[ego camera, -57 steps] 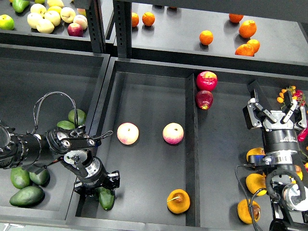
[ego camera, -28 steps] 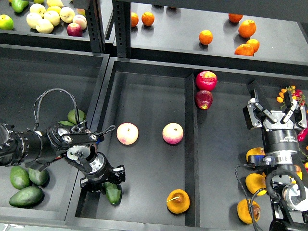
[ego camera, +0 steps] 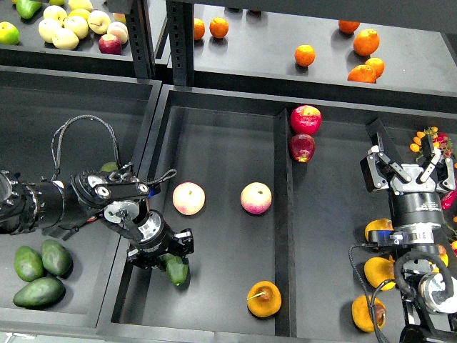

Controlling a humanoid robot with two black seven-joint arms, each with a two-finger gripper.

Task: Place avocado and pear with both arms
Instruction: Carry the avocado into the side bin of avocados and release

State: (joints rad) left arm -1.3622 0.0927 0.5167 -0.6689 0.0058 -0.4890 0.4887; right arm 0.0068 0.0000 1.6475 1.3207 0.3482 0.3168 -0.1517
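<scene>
My left gripper (ego camera: 168,259) is shut on the dark green avocado (ego camera: 176,270) and holds it low over the front left of the middle tray (ego camera: 221,136). The pear (ego camera: 264,299), golden orange with a brown stem, lies at the front right of the same tray, apart from the gripper. My right gripper (ego camera: 408,166) is open and empty, and hangs above the right tray (ego camera: 328,214), beyond several more pears (ego camera: 378,271).
Two pink-yellow apples (ego camera: 189,198) (ego camera: 256,198) lie mid-tray, just beyond my left gripper. Two red apples (ego camera: 305,119) sit by the divider (ego camera: 283,214). More avocados (ego camera: 39,271) lie in the left tray. Oranges (ego camera: 367,43) and apples (ego camera: 71,25) are on the back shelf.
My left gripper has moved right and a little forward with the avocado, from the tray's left wall further into the middle tray. The right arm has not moved.
</scene>
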